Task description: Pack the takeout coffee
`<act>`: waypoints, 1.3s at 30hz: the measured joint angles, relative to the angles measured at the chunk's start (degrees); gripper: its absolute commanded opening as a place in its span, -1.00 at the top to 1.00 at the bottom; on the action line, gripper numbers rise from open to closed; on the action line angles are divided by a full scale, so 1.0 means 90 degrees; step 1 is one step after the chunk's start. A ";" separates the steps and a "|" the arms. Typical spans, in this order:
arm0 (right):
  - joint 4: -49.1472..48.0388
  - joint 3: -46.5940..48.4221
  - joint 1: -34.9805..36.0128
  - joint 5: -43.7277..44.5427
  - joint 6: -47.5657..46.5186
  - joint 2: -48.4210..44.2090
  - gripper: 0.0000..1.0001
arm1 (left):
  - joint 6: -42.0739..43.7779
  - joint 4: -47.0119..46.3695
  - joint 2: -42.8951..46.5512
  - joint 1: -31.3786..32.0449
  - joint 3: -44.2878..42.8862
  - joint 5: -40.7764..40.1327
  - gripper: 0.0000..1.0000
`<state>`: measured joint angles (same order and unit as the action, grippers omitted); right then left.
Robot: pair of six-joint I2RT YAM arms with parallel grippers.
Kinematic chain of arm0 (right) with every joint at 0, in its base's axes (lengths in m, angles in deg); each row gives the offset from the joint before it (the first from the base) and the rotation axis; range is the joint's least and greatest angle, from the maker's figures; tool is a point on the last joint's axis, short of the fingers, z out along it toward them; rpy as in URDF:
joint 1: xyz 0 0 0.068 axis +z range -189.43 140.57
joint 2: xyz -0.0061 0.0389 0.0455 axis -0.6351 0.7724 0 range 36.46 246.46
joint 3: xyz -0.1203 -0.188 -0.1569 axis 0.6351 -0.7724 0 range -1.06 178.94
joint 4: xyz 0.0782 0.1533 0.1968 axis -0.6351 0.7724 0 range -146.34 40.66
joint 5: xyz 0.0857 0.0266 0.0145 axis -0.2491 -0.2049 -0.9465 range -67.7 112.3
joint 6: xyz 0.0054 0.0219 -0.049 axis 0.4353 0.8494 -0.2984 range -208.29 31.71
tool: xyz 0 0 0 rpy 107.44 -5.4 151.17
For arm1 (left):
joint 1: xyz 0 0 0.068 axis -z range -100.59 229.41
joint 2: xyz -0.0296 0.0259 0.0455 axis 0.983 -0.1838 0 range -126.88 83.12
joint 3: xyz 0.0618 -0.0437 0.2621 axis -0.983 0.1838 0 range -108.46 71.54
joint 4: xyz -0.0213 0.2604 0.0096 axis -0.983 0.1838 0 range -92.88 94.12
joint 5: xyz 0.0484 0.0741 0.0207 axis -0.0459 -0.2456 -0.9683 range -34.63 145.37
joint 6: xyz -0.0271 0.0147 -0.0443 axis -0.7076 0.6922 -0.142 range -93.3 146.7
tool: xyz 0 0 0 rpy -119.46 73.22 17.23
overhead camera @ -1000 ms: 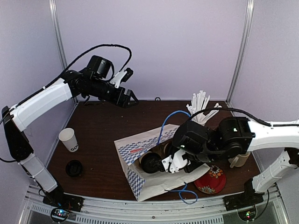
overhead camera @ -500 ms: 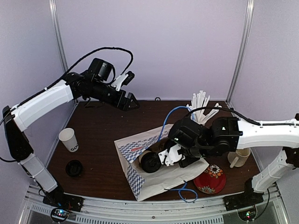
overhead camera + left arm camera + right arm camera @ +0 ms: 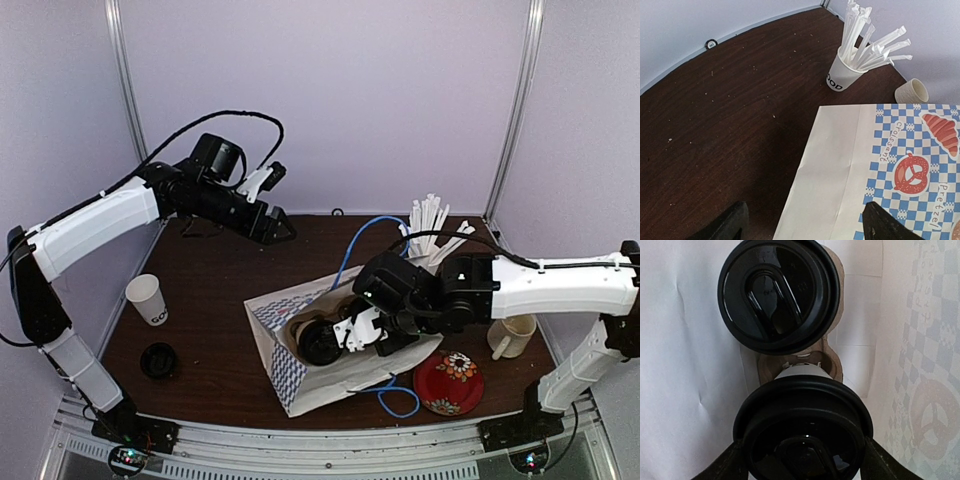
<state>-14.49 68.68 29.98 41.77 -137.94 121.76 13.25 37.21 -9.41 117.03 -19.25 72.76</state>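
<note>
Two takeout coffee cups with black lids stand in a brown cardboard carrier (image 3: pixel 832 357) inside the paper bag (image 3: pixel 300 380), which lies on its side. My right gripper (image 3: pixel 802 462) (image 3: pixel 352 333) reaches into the bag's mouth and is shut on the near lidded cup (image 3: pixel 802 415) (image 3: pixel 318 344), a finger on each side of its lid. The far lidded cup (image 3: pixel 779 295) sits just beyond it. A third white cup (image 3: pixel 148 298), without a lid, stands at the table's left, and a loose black lid (image 3: pixel 158 360) lies in front of it. My left gripper (image 3: pixel 277 222) (image 3: pixel 807 225) hangs open and empty above the bag's far edge.
A cup of white stirrer sticks (image 3: pixel 428 232) (image 3: pixel 842 75) stands behind the bag. At the right are a cream mug (image 3: pixel 515 335) (image 3: pixel 911 91) and a red patterned plate (image 3: pixel 450 380). The bag's two blue cord handles stick out, one above it and one at its front edge.
My right arm has pushed left and farther into the bag with the lidded cup, uncovering more of the red plate. My left gripper has dipped slightly, still open.
</note>
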 measured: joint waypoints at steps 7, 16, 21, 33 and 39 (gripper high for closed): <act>-0.0187 -0.0044 -0.0138 -0.0044 -0.0019 0.0104 -0.24 | -0.0002 -0.0070 0.0007 -0.0027 0.0112 0.0102 -0.64; -0.0355 -0.0056 -0.0226 -0.0095 -0.0090 0.0240 -0.22 | 0.0000 -0.0119 0.0034 -0.0058 0.0172 0.0192 -0.64; -0.0338 0.0022 -0.0427 -0.0316 -0.0095 0.0362 -0.23 | 0.0000 -0.0121 0.0102 -0.0117 0.0274 0.0216 -0.64; 0.0289 0.1362 -0.1268 -0.1358 0.0129 0.1328 -0.23 | 0.0002 -0.0121 0.0578 -0.0262 0.0741 0.0243 -0.64; 0.1030 0.2484 -0.1690 -0.1994 0.0221 0.2166 -0.23 | 0.0002 -0.0112 0.0918 -0.0350 0.0940 0.0243 -0.65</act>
<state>-5.23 91.04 14.76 23.82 -135.95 141.26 13.27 36.21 -1.15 113.89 -10.79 74.94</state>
